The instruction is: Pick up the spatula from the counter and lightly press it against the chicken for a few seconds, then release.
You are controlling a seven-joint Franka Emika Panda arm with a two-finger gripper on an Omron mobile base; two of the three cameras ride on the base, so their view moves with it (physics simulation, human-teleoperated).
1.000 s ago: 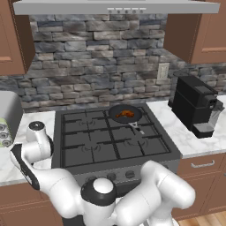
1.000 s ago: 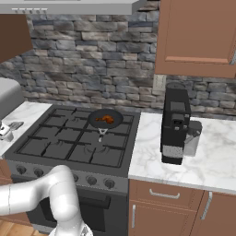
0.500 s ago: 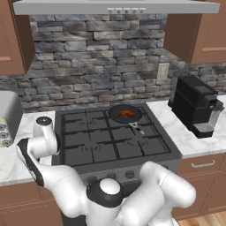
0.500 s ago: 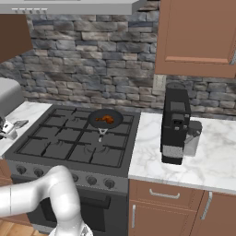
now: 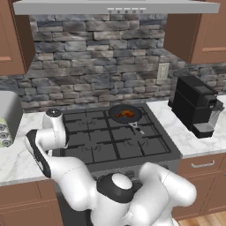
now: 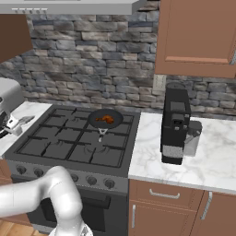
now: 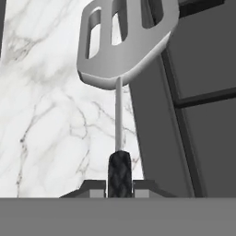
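Observation:
In the hand view my gripper (image 7: pixel 120 185) is shut on the dark textured handle of the metal slotted spatula (image 7: pixel 120 44). Its thin shaft runs away from the fingers, and the head hangs over the seam between the marble counter (image 7: pixel 50 115) and the stove's dark edge. From the right base camera the spatula (image 6: pixel 24 120) and the gripper (image 6: pixel 7 127) appear at the far left, beside the stove. The chicken (image 5: pixel 125 114) (image 6: pixel 107 119) lies in a small black pan (image 5: pixel 137 116) (image 6: pixel 118 121) on a rear burner, well away from the spatula. My white forearm (image 5: pixel 54 129) stands over the stove's left edge.
The black gas stove (image 5: pixel 110 141) (image 6: pixel 69 143) has raised grates. A black coffee machine (image 5: pixel 194 106) (image 6: pixel 175 122) stands on the right counter. A grey appliance (image 5: pixel 9 115) (image 6: pixel 8 96) sits on the left counter. Wooden cabinets and a range hood hang overhead.
My wrist has risen and swung right, from over the left counter toward the stove's left edge, carrying the spatula. The pan and chicken have not moved.

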